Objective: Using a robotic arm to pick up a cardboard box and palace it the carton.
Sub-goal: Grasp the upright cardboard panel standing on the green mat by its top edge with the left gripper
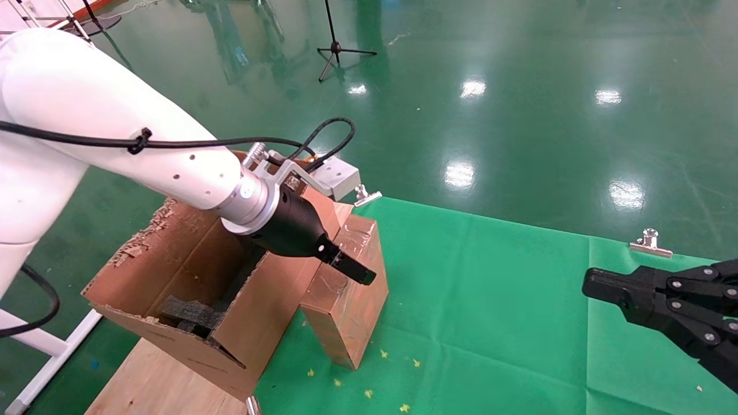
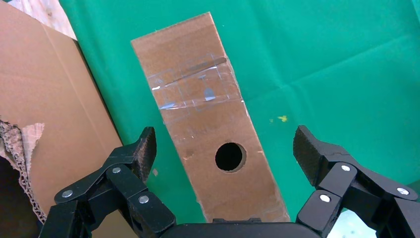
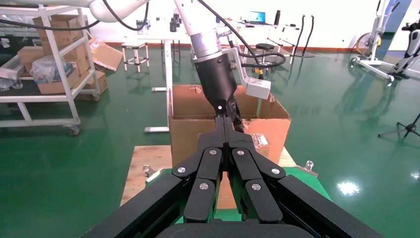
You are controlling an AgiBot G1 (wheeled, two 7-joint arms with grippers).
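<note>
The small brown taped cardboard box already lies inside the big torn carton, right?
Not inside. The head view shows the small brown taped cardboard box standing on the green cloth beside the big torn carton, under the open left gripper.

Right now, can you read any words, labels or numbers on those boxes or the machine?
No readable text anywhere.
Small box: only clear tape and a round hole.
Big carton: plain brown, no print.
Boxes on the far shelf: any print is too small to read.

taped cardboard box [image 1: 346,288] stands upright on green cloth, touching the flapped carton [image 1: 190,276].
</note>
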